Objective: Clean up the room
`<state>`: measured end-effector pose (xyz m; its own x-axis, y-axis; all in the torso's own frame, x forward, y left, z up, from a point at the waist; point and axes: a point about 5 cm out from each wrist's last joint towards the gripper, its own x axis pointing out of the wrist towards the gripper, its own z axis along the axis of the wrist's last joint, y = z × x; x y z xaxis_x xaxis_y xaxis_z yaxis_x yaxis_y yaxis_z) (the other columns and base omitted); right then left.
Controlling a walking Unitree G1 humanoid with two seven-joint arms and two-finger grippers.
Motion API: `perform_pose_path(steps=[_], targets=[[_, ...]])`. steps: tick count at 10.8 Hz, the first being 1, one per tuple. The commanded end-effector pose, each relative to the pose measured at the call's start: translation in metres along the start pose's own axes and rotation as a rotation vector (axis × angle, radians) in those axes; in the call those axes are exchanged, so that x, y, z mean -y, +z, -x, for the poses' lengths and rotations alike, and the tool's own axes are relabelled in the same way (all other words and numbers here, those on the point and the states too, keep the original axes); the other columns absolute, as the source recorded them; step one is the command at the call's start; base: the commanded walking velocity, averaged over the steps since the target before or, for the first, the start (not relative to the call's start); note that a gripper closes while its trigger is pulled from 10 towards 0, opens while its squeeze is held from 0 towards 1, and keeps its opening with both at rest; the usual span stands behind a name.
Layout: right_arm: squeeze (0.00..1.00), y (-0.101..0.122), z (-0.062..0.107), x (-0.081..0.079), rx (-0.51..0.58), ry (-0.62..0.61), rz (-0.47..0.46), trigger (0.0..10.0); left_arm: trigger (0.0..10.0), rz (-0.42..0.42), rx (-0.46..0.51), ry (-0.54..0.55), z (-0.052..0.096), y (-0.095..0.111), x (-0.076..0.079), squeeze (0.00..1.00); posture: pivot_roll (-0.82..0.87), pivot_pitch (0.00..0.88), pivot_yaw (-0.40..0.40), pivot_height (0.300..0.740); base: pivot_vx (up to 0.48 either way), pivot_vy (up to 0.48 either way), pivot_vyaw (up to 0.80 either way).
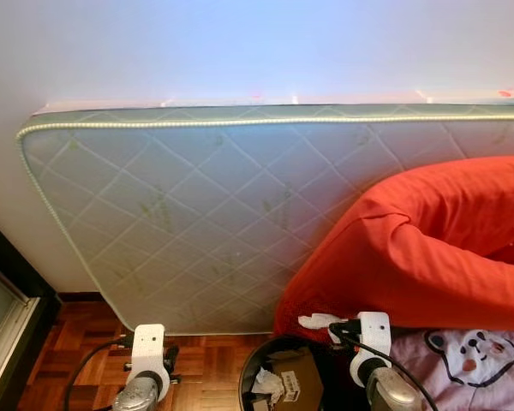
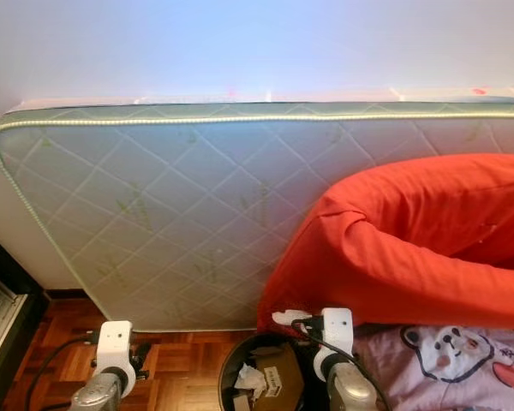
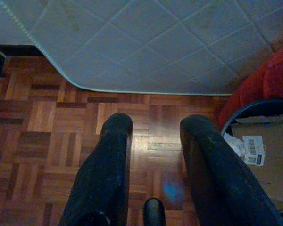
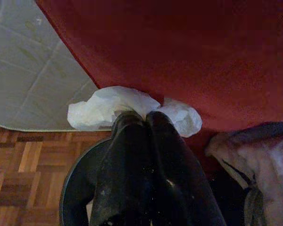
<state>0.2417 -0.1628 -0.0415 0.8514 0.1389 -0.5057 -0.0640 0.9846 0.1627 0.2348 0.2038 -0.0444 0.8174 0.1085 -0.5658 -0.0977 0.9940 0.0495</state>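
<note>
Head views place my right gripper (image 1: 332,324) above the bin (image 1: 255,363) for disposal; left wrist view shows my left gripper (image 3: 151,136) idle, fingers wide; right wrist view shows fingers pinching the crumpled tissue (image 4: 104,107) over the rim.

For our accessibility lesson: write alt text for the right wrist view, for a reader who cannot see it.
The right gripper, fingers shut, pinches a crumpled white tissue above the rim of a black waste bin. Behind it stands a bulky red cushion, with a quilted mattress leaning beside it over parquet floor.
</note>
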Motion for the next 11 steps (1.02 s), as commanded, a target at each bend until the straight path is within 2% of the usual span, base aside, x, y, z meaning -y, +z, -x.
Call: perform_pose_path(steps=[1,6,9,11], targets=[[0.00,0.004,-0.001,0.000,0.020,0.000,-0.002,10.0,10.0,0.004,0.005,-0.003,0.000,0.000,0.000,0.00,0.11,0.010,-0.020,0.740,0.000,0.000,0.00],[0.00,0.000,-0.004,-0.007,-0.040,0.023,0.026,10.0,10.0,-0.003,-0.012,0.005,0.001,-0.004,0.000,0.00,0.11,0.014,-0.021,0.735,0.000,0.000,0.00],[0.00,-0.003,-0.004,-0.011,-0.057,0.037,0.032,10.0,10.0,-0.003,-0.017,0.005,0.001,-0.005,0.000,0.00,0.11,0.021,-0.019,0.675,0.000,0.000,0.00],[0.00,-0.007,-0.002,-0.013,-0.073,0.055,0.047,10.0,10.0,-0.005,-0.022,0.007,0.002,-0.006,0.000,0.00,0.11,0.025,-0.022,0.652,0.000,0.000,0.00]])
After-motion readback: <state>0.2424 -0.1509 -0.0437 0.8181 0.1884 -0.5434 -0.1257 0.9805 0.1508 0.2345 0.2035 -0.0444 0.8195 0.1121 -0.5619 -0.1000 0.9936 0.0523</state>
